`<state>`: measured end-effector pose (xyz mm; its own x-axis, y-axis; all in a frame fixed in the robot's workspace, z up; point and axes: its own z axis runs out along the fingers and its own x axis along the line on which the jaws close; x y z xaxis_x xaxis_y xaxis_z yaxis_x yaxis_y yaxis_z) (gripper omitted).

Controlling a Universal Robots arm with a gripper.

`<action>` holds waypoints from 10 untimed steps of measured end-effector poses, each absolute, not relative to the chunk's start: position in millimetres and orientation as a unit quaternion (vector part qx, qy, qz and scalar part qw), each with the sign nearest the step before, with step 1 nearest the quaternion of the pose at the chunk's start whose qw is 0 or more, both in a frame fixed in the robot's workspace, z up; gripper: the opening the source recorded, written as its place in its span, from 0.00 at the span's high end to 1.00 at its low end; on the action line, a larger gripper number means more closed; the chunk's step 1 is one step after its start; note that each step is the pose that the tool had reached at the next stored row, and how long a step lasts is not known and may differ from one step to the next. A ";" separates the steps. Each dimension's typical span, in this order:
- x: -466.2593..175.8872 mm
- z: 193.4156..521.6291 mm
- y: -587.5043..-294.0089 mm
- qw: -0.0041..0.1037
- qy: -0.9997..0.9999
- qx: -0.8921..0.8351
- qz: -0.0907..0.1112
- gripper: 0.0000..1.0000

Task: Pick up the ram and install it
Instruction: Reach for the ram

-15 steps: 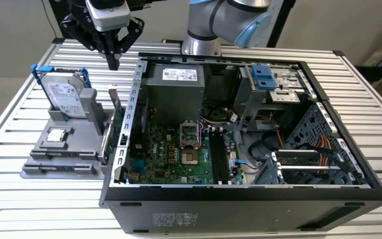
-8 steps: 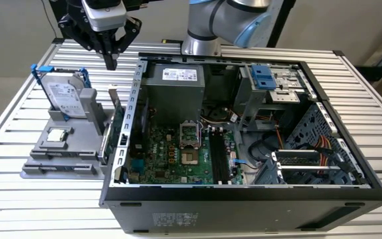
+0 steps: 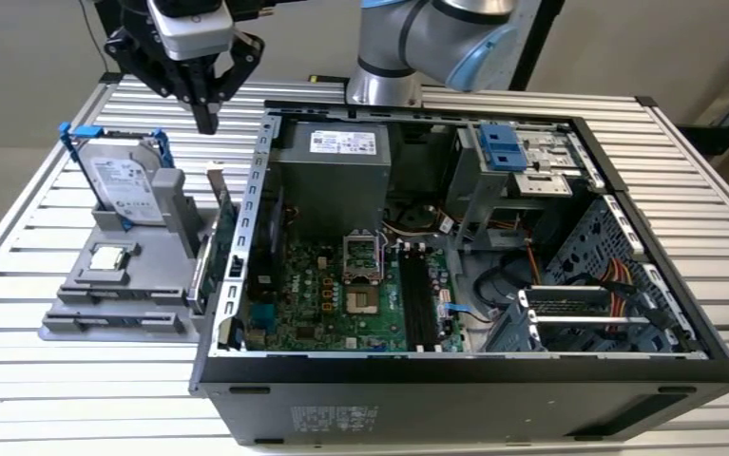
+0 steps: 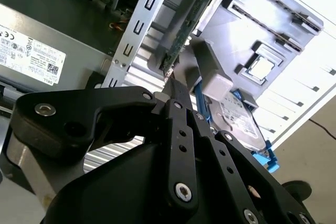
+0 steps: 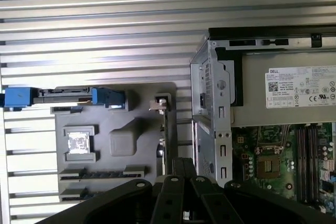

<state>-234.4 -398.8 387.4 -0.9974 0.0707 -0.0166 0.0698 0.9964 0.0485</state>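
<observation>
An expansion card stands on edge in the grey holder (image 3: 86, 285), below the pincer (image 3: 205, 122), whose fingers are pressed together, gripping nothing.

One gripper (image 3: 205, 122). Just under it, one expansion card. Farther off, one hard drive (image 3: 124, 180) and one CPU chip (image 3: 110, 255), all on one gray holder (image 3: 117, 321). Also near gripper: one computer case (image 3: 466, 385) holding one power supply (image 3: 333, 180), one motherboard (image 3: 319, 294).

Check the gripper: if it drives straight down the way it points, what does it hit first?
Probably the top edge of the expansion card, standing on edge in the gray holder. The gripper hangs above one end; depth is unclear, so it may just miss.
</observation>
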 end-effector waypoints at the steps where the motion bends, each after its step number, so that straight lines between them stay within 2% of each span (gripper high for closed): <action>1: -235.0 387.4 -398.8 0.009 0.999 0.035 0.024 1.00; 10: -240.6 387.1 -398.8 0.009 0.999 0.035 0.024 1.00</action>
